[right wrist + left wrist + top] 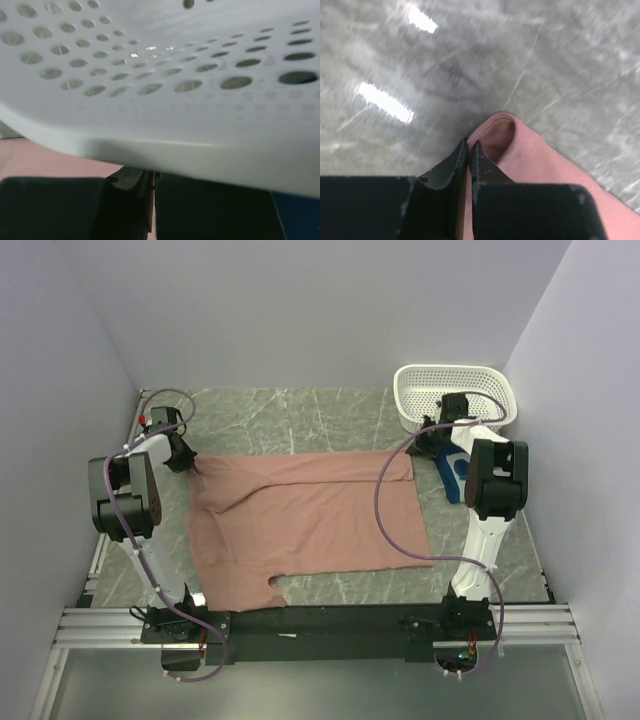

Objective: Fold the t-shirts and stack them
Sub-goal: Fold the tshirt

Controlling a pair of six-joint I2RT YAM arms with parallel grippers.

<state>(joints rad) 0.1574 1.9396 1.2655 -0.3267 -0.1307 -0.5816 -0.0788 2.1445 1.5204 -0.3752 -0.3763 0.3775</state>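
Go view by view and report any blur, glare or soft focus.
Top external: sharp, evenly lit, the dusty-pink cloth t-shirt crisp. Left wrist: the grey marble tabletop motion-smeared, with bright glare streaks. Right wrist: the white perforated plastic basket looms close, soft-focused.

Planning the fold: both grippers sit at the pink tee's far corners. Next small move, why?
Probably open the right gripper. The left gripper is shut on the far-left corner of the pink t-shirt, the right gripper seemingly on its far-right corner, close beside the white basket; the shirt lies flat.
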